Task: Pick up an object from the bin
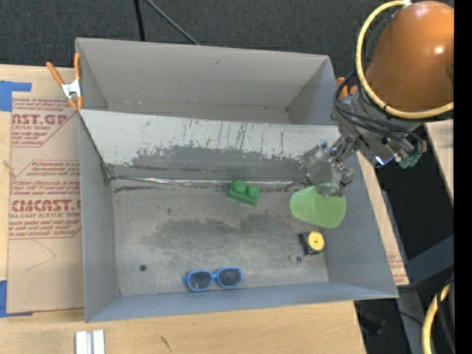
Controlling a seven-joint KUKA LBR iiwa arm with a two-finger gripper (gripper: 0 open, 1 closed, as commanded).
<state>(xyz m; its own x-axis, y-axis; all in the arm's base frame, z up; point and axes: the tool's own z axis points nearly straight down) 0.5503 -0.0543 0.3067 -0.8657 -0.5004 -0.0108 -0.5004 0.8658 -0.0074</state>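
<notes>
Pale green cup-like object (317, 208) at the right side of the bin (199, 87), lying directly below the gripper (332, 184), its upper edge meeting the gripper's tip; whether the gripper is closed on it cannot be told. Outward: yellow piece (315, 242), dark green block (243, 192), blue sunglasses (212, 279).

In the bin (96, 220), the end effector (330, 175) sits at the right side, at the rear edge of a cup-shaped piece (318, 209). A small disc (315, 243) lies just in front of that piece. A toy brick (243, 192) lies to its left, at the foot of the back wall. Toy sunglasses (213, 279) lie by the front wall, well apart from the rest
</notes>
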